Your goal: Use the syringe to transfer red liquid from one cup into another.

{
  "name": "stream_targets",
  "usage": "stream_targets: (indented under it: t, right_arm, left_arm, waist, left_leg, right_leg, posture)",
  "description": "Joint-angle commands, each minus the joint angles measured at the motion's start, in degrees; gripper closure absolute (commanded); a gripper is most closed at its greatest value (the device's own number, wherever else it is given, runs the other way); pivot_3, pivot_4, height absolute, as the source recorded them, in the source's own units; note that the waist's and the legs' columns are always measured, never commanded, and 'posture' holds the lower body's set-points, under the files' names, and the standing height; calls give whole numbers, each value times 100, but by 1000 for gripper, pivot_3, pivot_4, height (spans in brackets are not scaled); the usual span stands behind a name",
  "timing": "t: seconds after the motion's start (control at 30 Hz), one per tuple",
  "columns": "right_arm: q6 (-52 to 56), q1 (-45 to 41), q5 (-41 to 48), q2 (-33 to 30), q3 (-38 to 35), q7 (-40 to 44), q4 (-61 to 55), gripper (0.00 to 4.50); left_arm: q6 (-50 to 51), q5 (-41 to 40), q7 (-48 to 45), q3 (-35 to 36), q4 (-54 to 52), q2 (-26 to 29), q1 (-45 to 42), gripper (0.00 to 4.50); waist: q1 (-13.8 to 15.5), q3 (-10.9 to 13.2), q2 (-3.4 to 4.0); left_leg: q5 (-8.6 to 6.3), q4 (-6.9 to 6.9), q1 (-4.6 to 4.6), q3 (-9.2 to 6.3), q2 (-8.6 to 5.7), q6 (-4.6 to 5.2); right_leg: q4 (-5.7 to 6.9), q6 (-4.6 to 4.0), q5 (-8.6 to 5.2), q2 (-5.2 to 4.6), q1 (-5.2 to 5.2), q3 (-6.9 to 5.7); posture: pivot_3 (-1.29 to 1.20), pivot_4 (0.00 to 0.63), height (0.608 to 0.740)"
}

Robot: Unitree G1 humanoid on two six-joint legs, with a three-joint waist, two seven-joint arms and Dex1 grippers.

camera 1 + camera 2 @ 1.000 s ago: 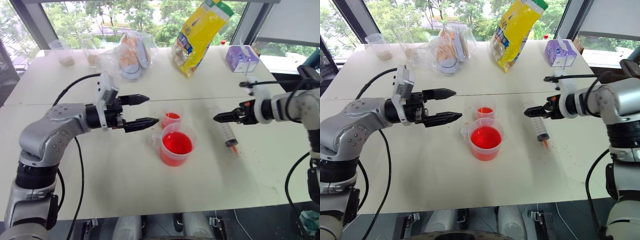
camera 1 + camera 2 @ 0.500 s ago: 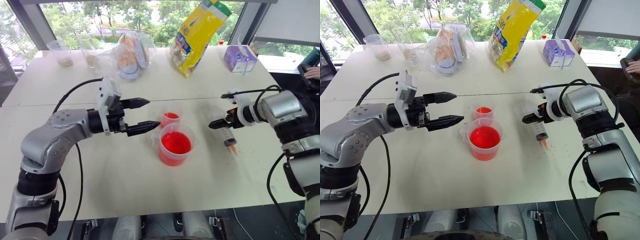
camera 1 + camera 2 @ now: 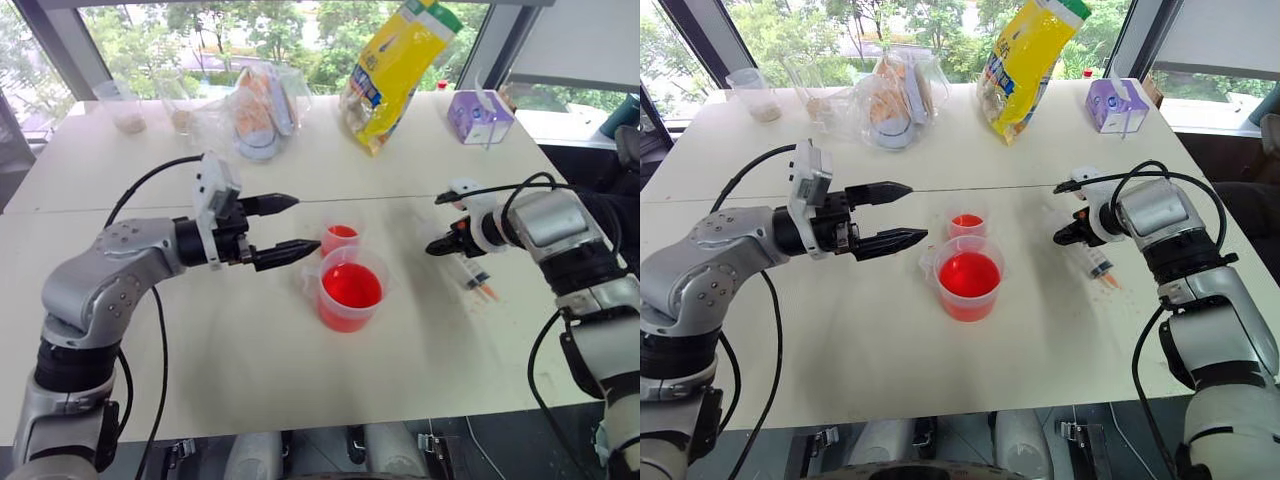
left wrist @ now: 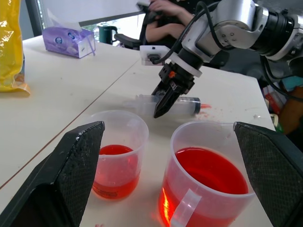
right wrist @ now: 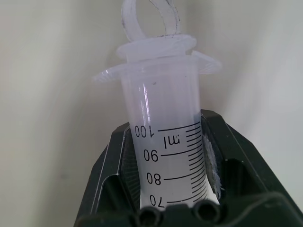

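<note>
Gripping the syringe (image 3: pixel 1095 262) near its plunger end is what I have my right gripper (image 3: pixel 1068 231) doing: in the right wrist view the two black fingers (image 5: pixel 110 176) are pressed against the clear barrel on either side, just below the flange, with the printed scale showing between them. The syringe lies flat on the white table (image 3: pixel 870 350), its orange-red tip (image 3: pixel 1110 281) pointing toward me and away from the cups. The plunger looks pushed fully in, so I judge the barrel empty.

Just to the left of it stand the two vessels, side by side and nearly touching: the handled beaker (image 3: pixel 970 279), well filled with red liquid (image 3: pixel 970 274), and behind it the small cup (image 3: pixel 967 226), which is roughly half full. My left gripper (image 3: pixel 902 213) hangs level beside the beaker with its jaws spread wide, holding nothing.

For this step I want a firm, centred hold before I lift. The barrel is smooth and round, so I expect it may roll or pivot in the grip if I raise it fast. I would lift slowly, then turn the wrist to bring the tip downward over the beaker, keeping clear of its rim so I don't tip it. The left gripper is well placed to steady the beaker or work the plunger.
</note>
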Motion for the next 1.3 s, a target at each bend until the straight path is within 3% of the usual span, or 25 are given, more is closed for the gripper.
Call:
stream_targets:
  t: [0.03,0.13,0.27,0.33,0.47,0.6,0.8,1.0,1.3]
  right_arm:
    - [-555,215,1030,295,-2061,-125,-1762,3098]
    - [-1240,750,1979,940,-3264,-176,-3296,3098]
    - [-1501,981,3434,1808,-4317,-550,-3970,3098]
    - [-1272,1260,4230,2036,-4472,-812,-4376,3098]
    - [-1592,1983,4605,2312,-4048,-864,-4930,3098]
    - [-2920,2954,3452,2743,-2769,-378,-5046,3098]
    - [-4485,3352,2376,2949,-1867,66,-4317,3098]
    - [-5594,3568,1801,3039,-1492,300,-3686,3098]
    - [-5881,3698,1782,2907,-1359,328,-3505,3098]
  left_arm:
    - [-119,-98,-100,113,71,-51,-221,0]
    - [-75,-214,-180,112,300,-168,-496,0]
    - [-64,-218,-329,97,524,-202,-720,0]
    - [-58,-228,-402,59,675,-238,-905,0]
    - [-64,-183,-604,-20,959,-258,-1217,0]
    - [-30,-125,-790,-132,1237,-303,-1590,0]
    - [46,-121,-925,-186,1295,-254,-1758,0]
    - [148,-111,-1043,-277,1227,-264,-1820,0]
    - [177,-67,-1185,-317,1217,-242,-1832,0]
  waist:
    - [8,1,1]
    - [12,0,-1]
    - [14,-1,-2]
    - [21,-1,-2]
    - [4,-1,-2]
    - [-23,-1,1]
    - [-12,-1,3]
    - [-3,0,2]
    - [-2,0,2]
  left_leg:
    - [0,-1,-3,0,0,0]
    - [0,-4,-4,-7,1,0]
    - [0,-4,4,-17,1,-1]
    - [0,0,5,-14,-3,-1]
    - [0,2,7,-15,-3,-1]
    - [0,-1,12,-16,1,0]
    - [1,0,12,-11,-2,-2]
    - [2,0,11,-12,-3,-3]
    - [3,0,12,-14,-2,-6]
  right_leg:
    - [0,0,0,0,-3,-1]
    - [0,2,1,1,-1,-6]
    - [-3,2,1,-1,15,-16]
    - [-2,2,1,-7,18,-15]
    - [-1,2,1,-7,19,-14]
    - [1,1,0,4,19,-13]
    - [2,2,1,3,16,-8]
    - [0,2,0,1,16,-8]
    - [3,1,0,1,16,-9]
  posture:
    - [0,150,740]
    - [0,150,740]
    - [0,150,740]
    - [0,150,740]
    - [0,150,740]
    - [0,150,740]
    - [0,150,740]
    - [0,150,740]
    - [0,150,740]
